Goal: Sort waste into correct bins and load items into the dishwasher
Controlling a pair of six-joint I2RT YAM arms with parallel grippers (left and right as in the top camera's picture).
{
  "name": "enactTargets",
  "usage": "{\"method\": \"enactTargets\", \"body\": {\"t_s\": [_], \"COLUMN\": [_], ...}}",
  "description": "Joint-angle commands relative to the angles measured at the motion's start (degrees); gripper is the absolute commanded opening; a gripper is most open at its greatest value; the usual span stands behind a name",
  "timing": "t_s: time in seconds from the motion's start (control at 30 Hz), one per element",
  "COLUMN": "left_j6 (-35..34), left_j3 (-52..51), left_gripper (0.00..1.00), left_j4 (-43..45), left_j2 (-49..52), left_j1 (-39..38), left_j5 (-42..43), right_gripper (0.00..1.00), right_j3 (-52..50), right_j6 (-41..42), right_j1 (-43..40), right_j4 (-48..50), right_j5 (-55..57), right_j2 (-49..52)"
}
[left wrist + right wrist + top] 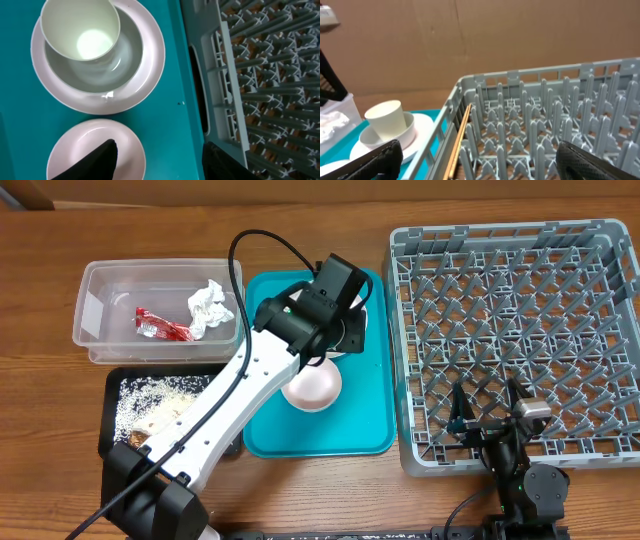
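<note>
The left fingers [97, 161] were spread above the teal tray [170, 125], holding nothing; one of them hung over the smaller plate [75, 142]. Beside it, the cup [80, 30] stood in the bowl [125, 65] on the large plate [155, 55]. The right fingers [370, 160] were wide apart and empty at the near edge of the dish rack [398, 340]. The napkin [208, 305] and the red sachet [160, 327] lay in the clear tub [95, 290], and the rice scraps [150, 395] lay in the black tray [110, 380].

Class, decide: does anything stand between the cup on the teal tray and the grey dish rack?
The cup sits in the bowl. Between it and the dish rack lie only the large plate's rim, bare teal tray and the rack's own raised side wall. Nothing else is visible.
</note>
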Motion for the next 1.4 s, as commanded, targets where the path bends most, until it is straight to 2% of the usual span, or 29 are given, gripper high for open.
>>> {"method": "enactTargets", "body": {"t_s": [0.0,0.17,0.37,0.6,0.7,0.83,1.0,1.37], "left_j6": [-1.53,-5.33,-5.29,-5.29,-5.40,-5.55,-5.55,-5.55], "left_j3": [1.14,1.14,1.14,1.11,1.11,1.11,1.03,1.03], "left_gripper": [0.57,0.56,0.56,0.55,0.50,0.48,0.48,0.47], "left_j4": [0.52,0.94,3.26,4.39,5.20,6.99,6.99,11.72], "left_j2": [-0.68,-0.68,-0.68,-0.61,-0.52,0.22,3.02,12.96], "left_j1": [2.29,6.16,9.35,10.32,10.32,10.32,10.32,10.67], "left_j5": [1.88,2.21,2.08,-0.35,-0.96,-1.38,-2.80,-2.99], "right_gripper": [1.00,1.00,1.00,1.00,1.00,1.00,1.00,1.00], "right_j3": [-0.50,5.88,24.22,52.33,63.93,75.91,79.54,79.54], "right_j6": [0.26,4.74,4.70,4.63,4.28,5.95,9.29,8.31], "right_j1": [-0.15,-0.15,-0.17,-0.15,-0.15,-0.15,-0.15,-0.11], "right_j4": [1.49,-6.78,-19.87,-36.52,-41.13,-41.11,-41.59,-48.22], "right_j5": [-3.74,-4.83,-3.74,-3.85,-5.01,-16.79,-36.48,-30.23], "right_j2": [-0.57,0.07,7.67,30.18,41.09,53.79,62.58,78.55]}}
